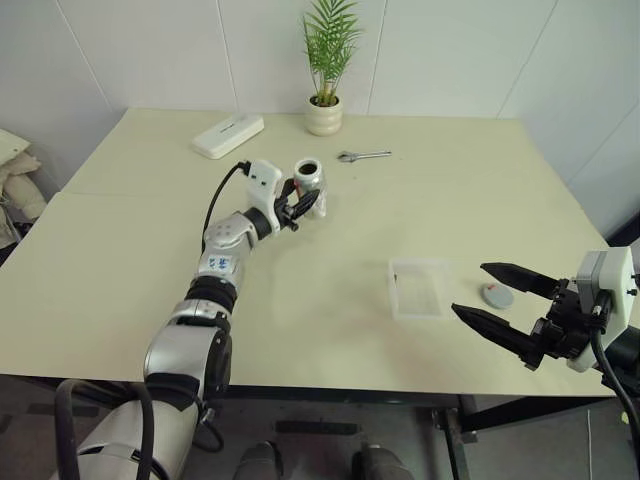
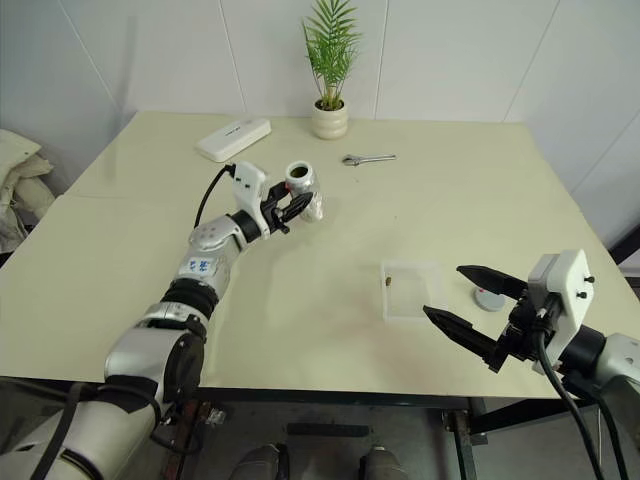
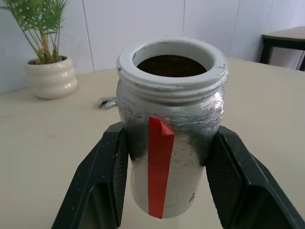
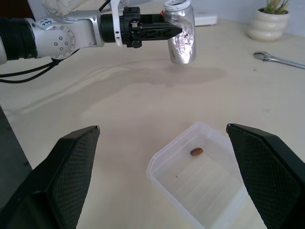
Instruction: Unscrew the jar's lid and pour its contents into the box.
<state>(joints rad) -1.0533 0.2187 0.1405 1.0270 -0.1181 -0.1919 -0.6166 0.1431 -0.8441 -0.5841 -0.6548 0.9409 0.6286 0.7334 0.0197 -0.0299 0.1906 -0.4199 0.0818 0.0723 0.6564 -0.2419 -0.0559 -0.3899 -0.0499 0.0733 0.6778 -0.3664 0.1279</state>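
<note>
Left gripper (image 1: 300, 207) clamped on the jar (image 1: 310, 185) – open-mouthed, upright, held off the table (image 1: 150, 270) toward its far edge. Right gripper (image 1: 500, 305) gaping, empty, at near right edge by lid (image 1: 496, 295). Box (image 1: 420, 288) beside it. Set jar down on table w/o tipping – then let go.

The jar (image 3: 171, 143) is silvery-grey with a crinkled foil sheen, a white threaded rim, a dark inside and a red strip down its side. The lid (image 1: 496, 295) is grey with a red mark. The box (image 4: 200, 183) is clear plastic, holding one brown speck. The table (image 1: 450, 220) is pale yellow-green. The case (image 1: 228, 135) is white, the pot (image 1: 324, 115) cream, its plant (image 1: 330, 45) green, the wrench (image 1: 362, 155) silver.
</note>
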